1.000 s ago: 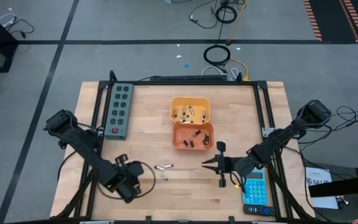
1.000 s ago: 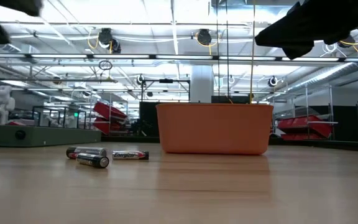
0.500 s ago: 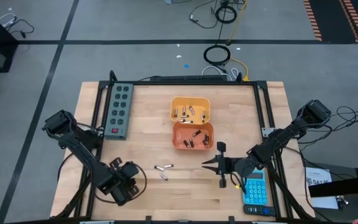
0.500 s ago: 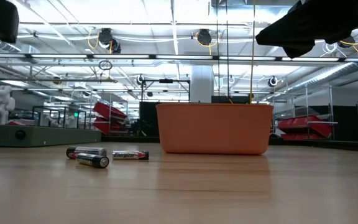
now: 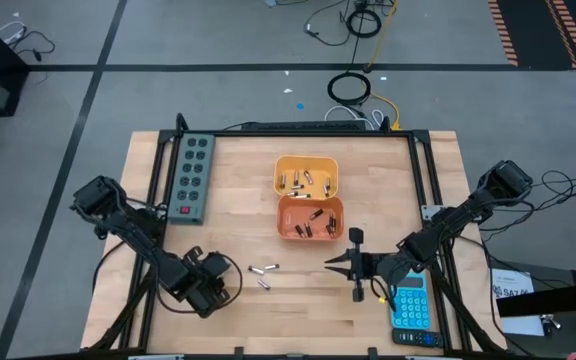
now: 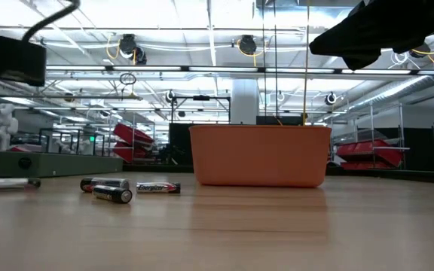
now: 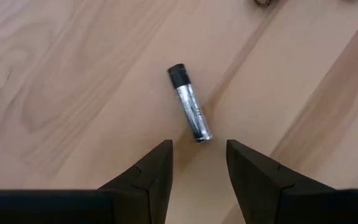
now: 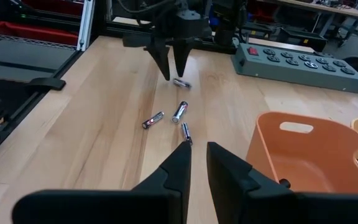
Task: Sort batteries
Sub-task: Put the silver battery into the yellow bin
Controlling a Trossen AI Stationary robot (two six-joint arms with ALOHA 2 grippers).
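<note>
— Two grippers: how do their fingers stand?

— The left gripper (image 7: 197, 165) hangs low over the bench (image 5: 298, 310) near its front left corner, its dark, wedge-shaped fingers (image 7: 148, 177) parted by a narrow gap and holding nothing. The right gripper (image 5: 346, 262) waits near the front right, beside the blue calculator (image 5: 409, 303); its fingers (image 8: 173, 171) are also slightly apart and empty.

— Where is the battery the left one points at?

— One battery (image 7: 189, 111) lies flat on the pale wood just ahead of the left fingertips, apart from them, lined up with the gap though tilted a little. It is a slim silvery cylinder with a black end.

— And the other cells?

— Three more loose batteries (image 8: 174, 116) lie close together on the wood, between the left gripper and the bins. More sit in the two rounded plastic bins near the middle: light cells in the yellow bin (image 5: 306, 176) toward the back edge, dark ones in the orange bin (image 5: 311, 217) touching it on the front side.

— Anything else on the bench?

— A grey-green power strip (image 5: 191, 176) along the left edge.
</note>
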